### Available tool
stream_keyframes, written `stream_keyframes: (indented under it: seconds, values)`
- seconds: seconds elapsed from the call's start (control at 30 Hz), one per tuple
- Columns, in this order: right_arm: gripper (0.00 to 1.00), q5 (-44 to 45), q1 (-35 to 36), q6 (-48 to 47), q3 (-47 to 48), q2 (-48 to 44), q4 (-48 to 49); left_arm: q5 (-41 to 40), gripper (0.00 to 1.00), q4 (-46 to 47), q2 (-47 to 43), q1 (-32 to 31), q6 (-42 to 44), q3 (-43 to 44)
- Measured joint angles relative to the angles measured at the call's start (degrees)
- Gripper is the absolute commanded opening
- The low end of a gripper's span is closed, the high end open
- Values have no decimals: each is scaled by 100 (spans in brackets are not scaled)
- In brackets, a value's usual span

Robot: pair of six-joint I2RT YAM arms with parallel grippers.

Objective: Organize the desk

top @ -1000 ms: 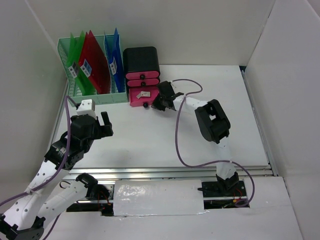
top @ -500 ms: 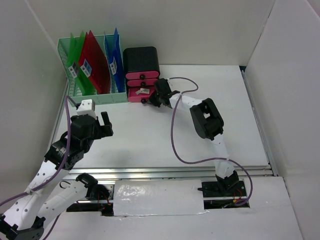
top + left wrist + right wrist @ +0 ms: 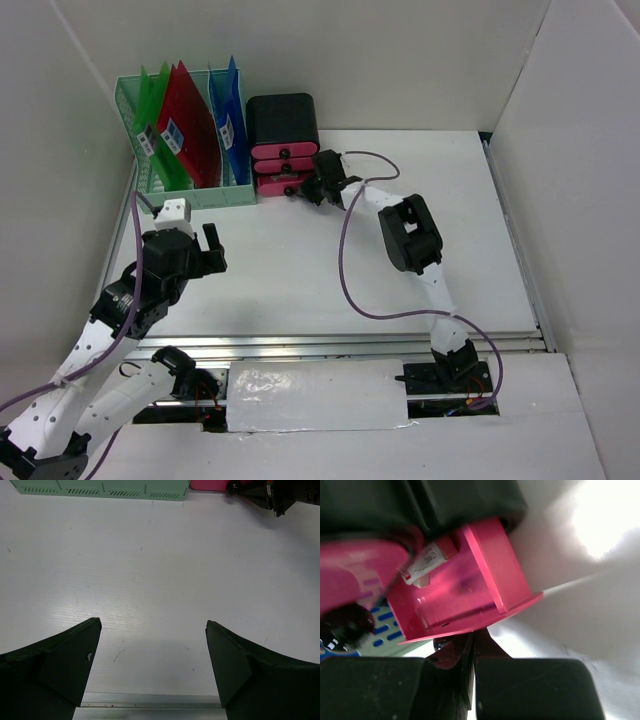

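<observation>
At far left, mint file rack point(image 3: 190, 192) with coloured folders, unmoved. Left gripper point(image 3: 152, 624) hovers high over bare desk point(image 3: 300, 290), fingers spread, holding nothing. Desk runs white between side walls, rail at near edge. Right of rack, black drawer box point(image 3: 283, 118): bottom pink drawer point(image 3: 270, 187), sticking well out a second ago, now almost flush. Right gripper point(image 3: 318, 187), fingers pressed together, tips at drawer front, has pushed it in. Right wrist view shows gap remaining; drawer-closing step looks nearly done.
</observation>
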Motion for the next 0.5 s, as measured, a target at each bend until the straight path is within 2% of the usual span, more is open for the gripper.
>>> stream_keyframes:
  seconds: [0.17,0.5]
  values:
    - [0,-79,-59,179,310,267,142,0,99,0,31,0,0,0]
    - [0,-140,-116,903,168,391,894,4,99,0,31,0,2,-2]
